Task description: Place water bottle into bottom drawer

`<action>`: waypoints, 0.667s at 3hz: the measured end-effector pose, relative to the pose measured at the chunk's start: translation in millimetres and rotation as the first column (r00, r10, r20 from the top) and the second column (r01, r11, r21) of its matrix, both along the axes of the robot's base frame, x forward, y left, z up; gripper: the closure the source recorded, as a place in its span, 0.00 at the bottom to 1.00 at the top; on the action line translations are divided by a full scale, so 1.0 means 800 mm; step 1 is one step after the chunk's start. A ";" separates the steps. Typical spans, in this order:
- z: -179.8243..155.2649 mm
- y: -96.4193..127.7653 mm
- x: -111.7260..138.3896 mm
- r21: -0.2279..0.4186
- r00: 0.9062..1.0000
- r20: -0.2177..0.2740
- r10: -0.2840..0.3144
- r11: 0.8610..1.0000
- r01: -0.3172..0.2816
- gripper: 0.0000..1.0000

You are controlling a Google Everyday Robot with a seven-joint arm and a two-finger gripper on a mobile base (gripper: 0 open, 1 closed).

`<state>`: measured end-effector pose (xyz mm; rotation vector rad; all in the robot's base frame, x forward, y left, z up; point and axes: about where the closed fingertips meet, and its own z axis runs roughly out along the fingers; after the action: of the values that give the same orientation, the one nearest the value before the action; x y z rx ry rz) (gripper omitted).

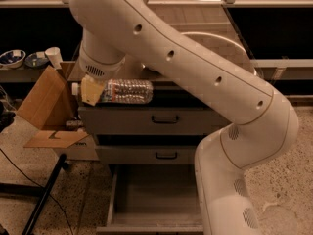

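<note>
The water bottle [124,91], clear and ribbed with a white cap, lies sideways in the air in front of the cabinet's top edge. My gripper [93,89] is shut on the water bottle near its cap end, at the left of the cabinet. The bottom drawer [151,199] is pulled open below, its plain grey interior showing; my arm's white base covers its right part. The bottle hangs well above the bottom drawer, level with the top drawer's upper edge.
Two upper drawers with black handles [165,119] are shut. An open cardboard box [46,106] stands left of the cabinet. Bowls [12,58] sit on a shelf at far left. A black stand leg [44,199] crosses the floor at lower left. My arm [195,67] arches across the cabinet top.
</note>
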<state>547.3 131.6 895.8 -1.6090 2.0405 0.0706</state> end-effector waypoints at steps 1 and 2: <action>-0.018 0.011 -0.024 0.007 0.999 -0.048 -0.010 1.000 0.011 1.00; -0.033 0.020 -0.028 0.023 0.996 -0.089 -0.010 1.000 0.012 1.00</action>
<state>525.2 147.3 869.5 -1.6067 2.1069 0.1639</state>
